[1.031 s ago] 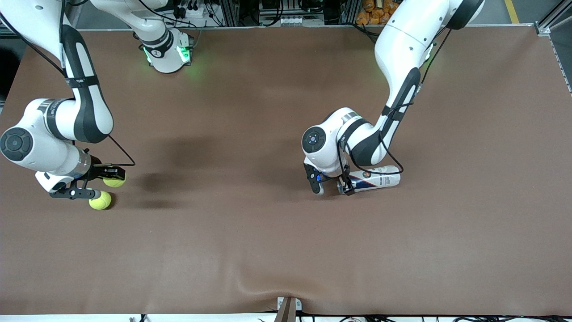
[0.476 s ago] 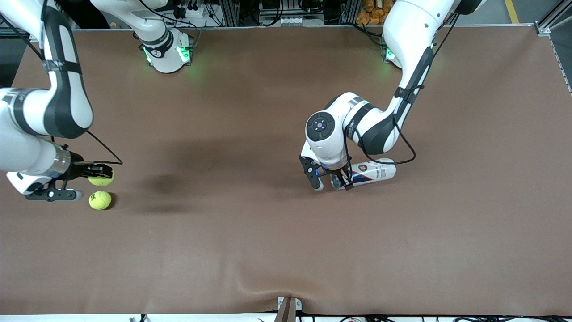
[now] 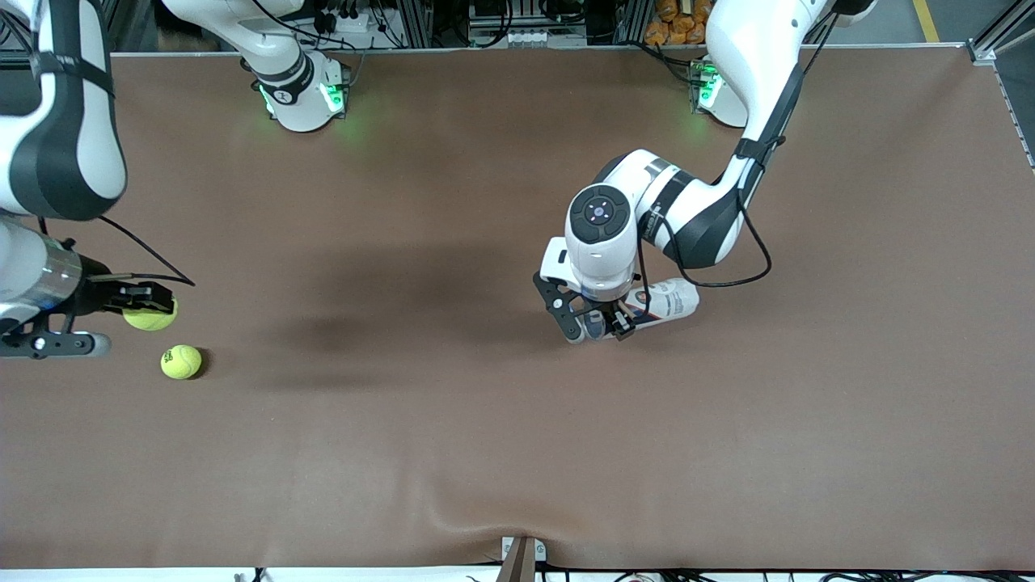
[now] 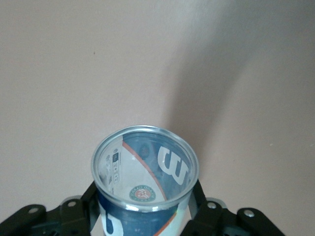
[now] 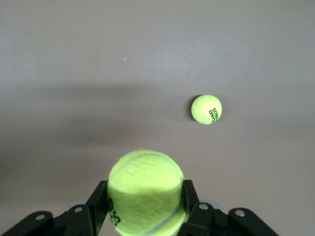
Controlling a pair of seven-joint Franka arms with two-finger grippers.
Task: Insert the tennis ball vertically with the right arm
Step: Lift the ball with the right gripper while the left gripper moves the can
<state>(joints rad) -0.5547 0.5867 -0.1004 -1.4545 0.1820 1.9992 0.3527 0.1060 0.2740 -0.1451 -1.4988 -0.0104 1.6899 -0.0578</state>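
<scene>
Fingers (image 5: 98,201) of your right gripper (image 3: 149,301) are squeezed tight on a yellow tennis ball (image 5: 145,191), one finger on each side of it. In the right wrist view you can see the fuzzy ball bulging out between the two black fingers. The right gripper holds this ball up in the air, over the brown table (image 3: 485,453) at the right arm's end. Your right arm (image 3: 48,121) comes in from the edge of the front view there, big and white with black parts.

Look at the table just under it. A second tennis ball (image 3: 181,361) lies there by itself. It is near the held ball but not touching it, and nothing is touching it. In the right wrist view you can read dark letters on its side.

Now look toward the middle of the table. Your left gripper (image 3: 600,323) is shut on a tennis ball can (image 3: 665,301). The can is white and blue with a red stripe. In the front view it lies tilted, mostly hidden under the wrist of the left arm (image 3: 687,218). You cannot tell from there if the can touches the table. In the left wrist view you look right into the can's round open mouth, with its shiny rim, and the black fingers (image 4: 197,206) press on both sides of it. A big white letter shows on the inside wall.

The two grippers are well apart.
</scene>
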